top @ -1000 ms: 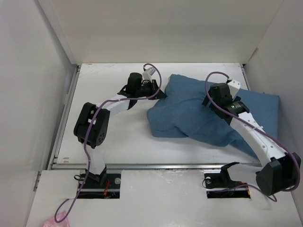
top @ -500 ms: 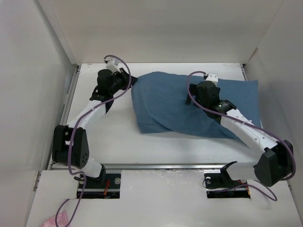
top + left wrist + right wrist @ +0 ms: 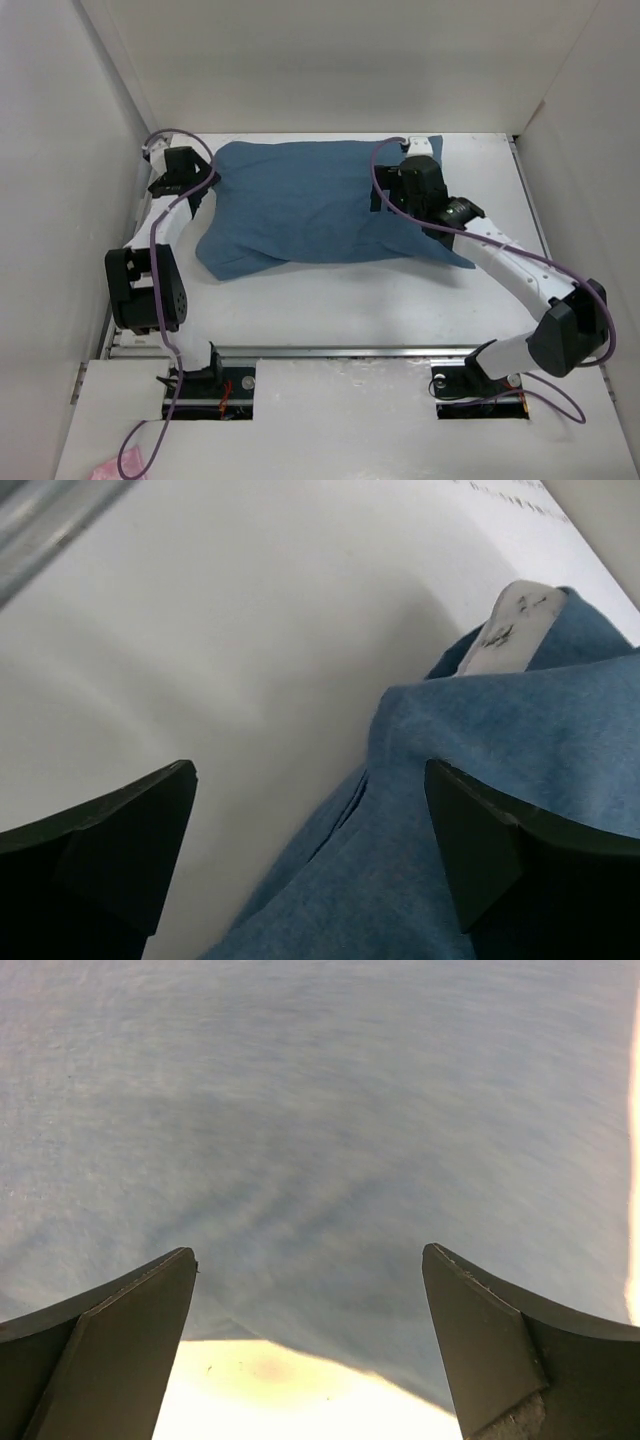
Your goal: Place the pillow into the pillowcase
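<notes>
The blue pillowcase [image 3: 300, 205] lies plump across the back of the table, and the pillow is hidden inside it. In the left wrist view a small white piece with dark marks [image 3: 510, 630] pokes out at the edge of the blue fabric [image 3: 480, 780]. My left gripper [image 3: 183, 172] [image 3: 310, 770] stands open at the pillowcase's left end, with fabric under its right finger and nothing gripped. My right gripper [image 3: 405, 185] [image 3: 310, 1255] stands open well above the right part of the blue fabric [image 3: 320, 1110], holding nothing.
White walls close in the table on the left, back and right. A metal rail [image 3: 330, 351] runs along the front edge, and another [image 3: 148, 215] runs along the left side close to my left arm. A pink scrap [image 3: 105, 468] lies off the table at the bottom left.
The pillowcase has slid left across the table with both arms. My left gripper, shut on its left edge before, has opened and let go. The right gripper stayed open.
</notes>
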Robot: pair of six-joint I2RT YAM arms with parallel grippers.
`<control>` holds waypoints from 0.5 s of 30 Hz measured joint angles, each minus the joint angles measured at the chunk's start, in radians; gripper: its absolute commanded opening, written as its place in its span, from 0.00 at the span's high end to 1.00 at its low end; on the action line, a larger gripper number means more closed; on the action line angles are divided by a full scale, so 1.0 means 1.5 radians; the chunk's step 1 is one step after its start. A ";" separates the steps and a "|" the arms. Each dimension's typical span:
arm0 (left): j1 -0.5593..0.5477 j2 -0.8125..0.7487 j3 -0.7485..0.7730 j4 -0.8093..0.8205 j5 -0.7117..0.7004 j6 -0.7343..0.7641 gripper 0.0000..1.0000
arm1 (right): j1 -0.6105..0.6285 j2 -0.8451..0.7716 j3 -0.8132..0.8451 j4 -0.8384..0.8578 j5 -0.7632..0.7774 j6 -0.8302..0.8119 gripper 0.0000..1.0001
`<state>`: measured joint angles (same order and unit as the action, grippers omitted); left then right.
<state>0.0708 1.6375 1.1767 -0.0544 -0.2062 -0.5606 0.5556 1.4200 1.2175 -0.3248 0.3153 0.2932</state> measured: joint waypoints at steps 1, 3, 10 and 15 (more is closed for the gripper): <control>0.005 0.002 0.012 -0.016 -0.013 0.001 0.00 | -0.003 -0.009 0.001 -0.003 0.004 0.002 0.00; 0.006 -0.012 0.021 -0.033 -0.028 0.001 0.00 | -0.009 -0.027 0.001 -0.006 0.006 0.009 0.00; -0.004 -0.231 -0.073 -0.037 0.002 -0.010 0.00 | -0.029 -0.060 0.001 -0.002 -0.006 -0.024 0.00; -0.026 -0.393 -0.197 -0.028 0.044 -0.031 0.00 | -0.037 -0.049 0.001 -0.003 0.030 -0.025 0.00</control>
<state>0.0311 1.0473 0.8806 -0.0971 -0.1406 -0.6071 0.5003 1.3468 1.2186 -0.3290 0.3603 0.2554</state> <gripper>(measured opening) 0.997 0.999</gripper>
